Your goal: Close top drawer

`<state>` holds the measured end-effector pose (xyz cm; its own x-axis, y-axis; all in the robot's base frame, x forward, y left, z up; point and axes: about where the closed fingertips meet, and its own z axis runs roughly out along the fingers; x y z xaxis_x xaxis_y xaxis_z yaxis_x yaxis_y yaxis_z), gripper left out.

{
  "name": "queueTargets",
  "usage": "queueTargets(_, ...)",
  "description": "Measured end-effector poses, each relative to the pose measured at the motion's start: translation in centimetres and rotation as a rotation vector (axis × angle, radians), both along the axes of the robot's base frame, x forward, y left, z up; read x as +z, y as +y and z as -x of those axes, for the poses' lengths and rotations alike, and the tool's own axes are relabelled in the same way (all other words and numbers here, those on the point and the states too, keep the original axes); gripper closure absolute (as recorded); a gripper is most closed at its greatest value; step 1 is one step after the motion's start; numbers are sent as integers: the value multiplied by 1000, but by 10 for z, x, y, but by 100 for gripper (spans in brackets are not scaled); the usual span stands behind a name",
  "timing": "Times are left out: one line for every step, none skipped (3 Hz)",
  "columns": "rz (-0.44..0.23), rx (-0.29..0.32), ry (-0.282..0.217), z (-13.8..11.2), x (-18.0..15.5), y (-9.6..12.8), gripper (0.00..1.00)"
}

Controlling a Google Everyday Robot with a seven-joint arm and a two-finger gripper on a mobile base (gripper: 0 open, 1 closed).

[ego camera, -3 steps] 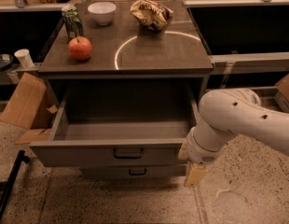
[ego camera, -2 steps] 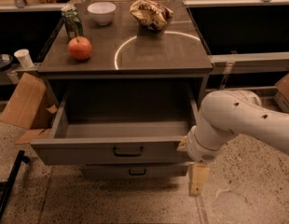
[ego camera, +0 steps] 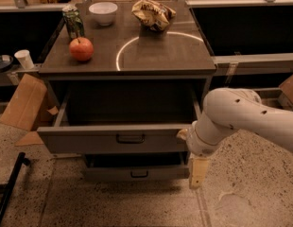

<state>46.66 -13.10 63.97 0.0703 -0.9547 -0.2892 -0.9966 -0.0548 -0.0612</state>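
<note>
The top drawer (ego camera: 113,140) of the grey cabinet stands pulled out, its deep tray empty. It has a tall flat front with a small dark pull handle (ego camera: 130,138) in the middle. My gripper (ego camera: 197,171) is at the right end of the drawer front, against its corner and hanging a little below it. My white arm (ego camera: 245,117) reaches in from the right.
A shorter drawer (ego camera: 137,173) below sticks out slightly. On the cabinet top (ego camera: 151,51) are an apple (ego camera: 81,48), a can (ego camera: 73,21), a white bowl (ego camera: 103,12) and a chip bag (ego camera: 153,14). Cardboard (ego camera: 23,103) leans at the left. A black pole (ego camera: 9,186) lies at the lower left.
The top drawer's front has slid back toward the cabinet, so less of the tray shows. My gripper has moved with it, staying at its right end.
</note>
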Motion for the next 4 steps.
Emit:
queueTargets(0,0,-1,0,0,0,18)
queueTargets(-35,8,-47,-35,-2,8,42)
queueTargets(-67,8,-85,-70,-7,14,65)
queueTargets(-67,8,-85,-70,-7,14,89)
